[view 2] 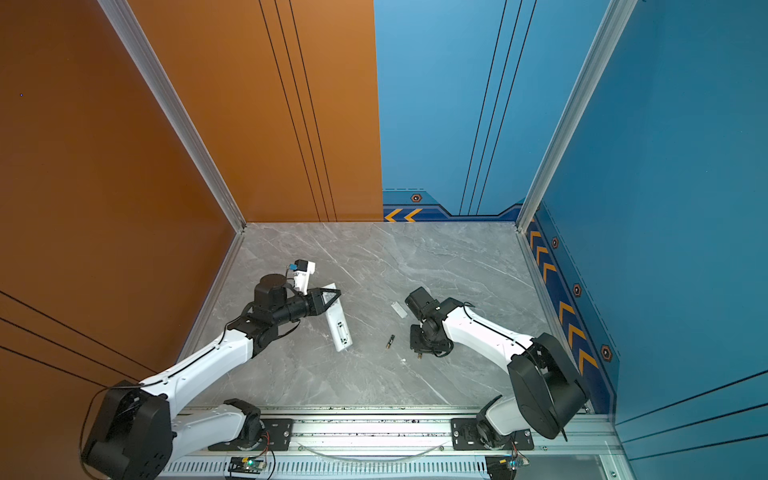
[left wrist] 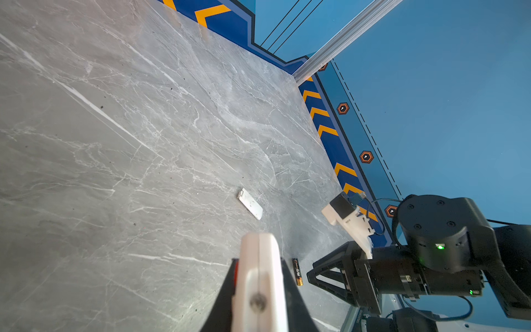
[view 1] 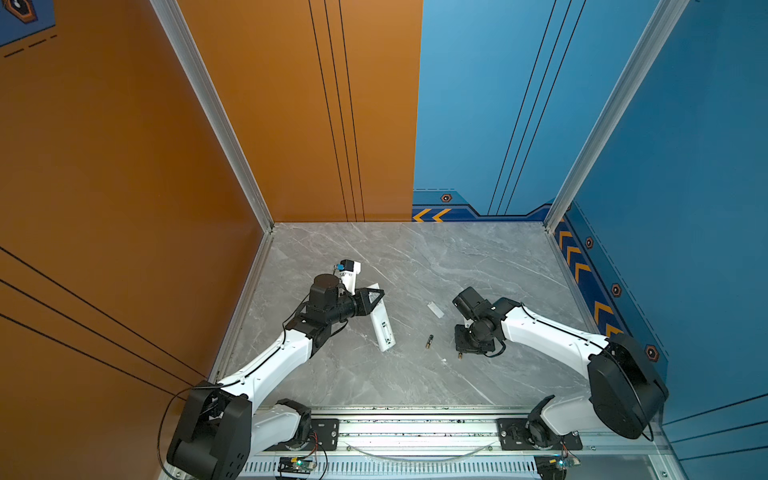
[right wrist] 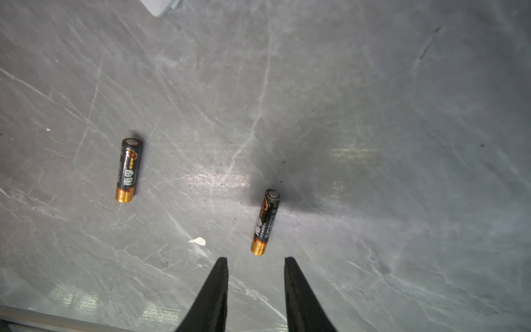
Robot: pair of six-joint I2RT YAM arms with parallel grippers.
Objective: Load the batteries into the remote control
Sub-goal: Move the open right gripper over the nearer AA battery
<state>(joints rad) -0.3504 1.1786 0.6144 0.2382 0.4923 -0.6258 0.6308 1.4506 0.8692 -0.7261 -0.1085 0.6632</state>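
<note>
The white remote control [view 1: 383,330] [view 2: 341,330] is held slanted in the air left of the table's middle with its open battery bay facing up. My left gripper [view 1: 377,298] [left wrist: 258,260] is shut on the remote's [left wrist: 260,276] far end. Two batteries, dark with gold ends, lie on the marble. One battery [view 1: 429,340] [view 2: 390,341] [right wrist: 129,170] [left wrist: 297,271] lies between the arms. The other battery [view 1: 460,355] [right wrist: 265,222] lies under my right gripper [view 1: 467,348] [right wrist: 256,260]. That gripper points down, open and empty, with the battery's gold end just beyond its fingertips.
A small white battery cover [view 1: 435,309] [view 2: 399,310] [left wrist: 250,204] lies flat on the marble table [view 1: 478,266], behind the batteries. A tiny white scrap [right wrist: 197,241] sits beside the nearer battery. Orange and blue walls close three sides; an aluminium rail [view 1: 415,428] runs along the front.
</note>
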